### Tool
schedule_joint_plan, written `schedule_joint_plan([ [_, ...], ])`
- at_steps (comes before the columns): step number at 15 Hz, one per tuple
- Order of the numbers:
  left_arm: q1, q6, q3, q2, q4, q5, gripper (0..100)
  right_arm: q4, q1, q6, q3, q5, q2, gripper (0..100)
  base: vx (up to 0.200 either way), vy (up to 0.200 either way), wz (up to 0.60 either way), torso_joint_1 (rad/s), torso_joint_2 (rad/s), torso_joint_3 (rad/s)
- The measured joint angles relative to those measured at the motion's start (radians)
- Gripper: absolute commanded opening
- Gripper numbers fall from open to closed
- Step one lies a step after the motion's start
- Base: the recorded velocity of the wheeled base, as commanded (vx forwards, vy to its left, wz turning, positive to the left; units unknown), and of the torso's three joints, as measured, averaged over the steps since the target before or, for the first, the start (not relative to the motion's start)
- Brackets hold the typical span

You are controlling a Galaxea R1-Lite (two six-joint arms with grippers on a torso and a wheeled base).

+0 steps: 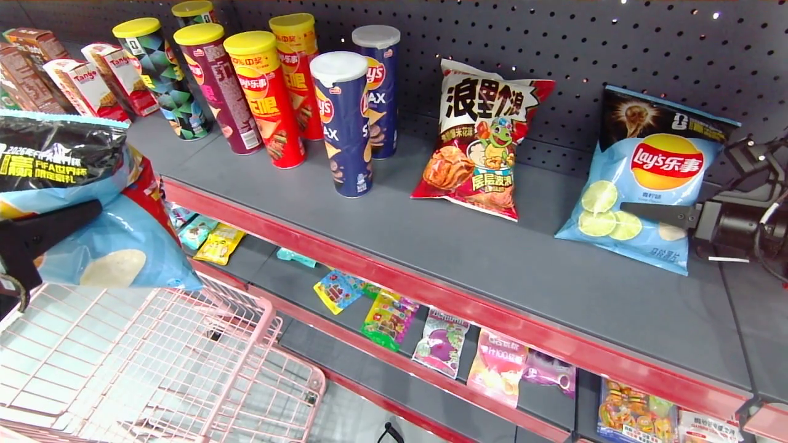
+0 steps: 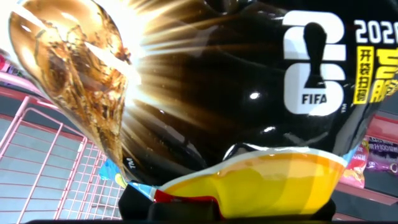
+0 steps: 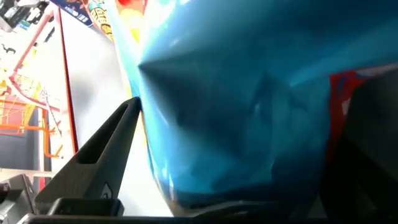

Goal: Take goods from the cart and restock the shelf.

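Restocking under way: our left claw (image 1: 58, 226) clamps a chip bag (image 1: 123, 240), cart (image 1: 237, 363) below it. Our right claw (image 1: 640, 212) seemingly grips the lime bag (image 1: 652, 166) on the shelf (image 1: 492, 258); we judge release comes next.

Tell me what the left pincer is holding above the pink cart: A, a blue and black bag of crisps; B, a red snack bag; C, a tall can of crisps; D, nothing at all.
A: the left pincer grips a blue and black crisp bag above the pink cart, while the cans and the red bag stand on the shelf.
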Motion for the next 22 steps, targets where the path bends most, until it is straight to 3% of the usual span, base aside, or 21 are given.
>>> schedule_joint_plan([
  [4,0.000,0.000,0.002,0.000,0.000,0.000,0,-0.187,0.006,0.047,0.008,-0.005,0.048,100,0.000,0.000,0.00,0.000,0.00,0.000],
  [12,0.000,0.001,0.006,-0.004,0.002,0.001,0,-0.193,0.039,0.090,0.003,-0.054,0.066,100,0.000,0.000,0.00,0.000,0.00,0.000],
  [13,0.000,0.001,0.006,-0.005,0.002,0.001,0,-0.194,0.040,0.090,0.007,-0.055,0.065,0,0.000,0.000,0.00,0.000,0.00,0.000],
  [19,0.000,0.001,0.006,-0.010,0.002,0.003,0,-0.193,0.048,0.103,0.029,-0.056,0.045,0,0.000,0.000,0.00,0.000,0.00,0.000],
  [22,-0.002,0.001,0.006,-0.017,0.002,0.002,0,-0.191,0.074,0.109,0.109,-0.050,-0.023,0,0.000,0.000,0.00,0.000,0.00,0.000],
])
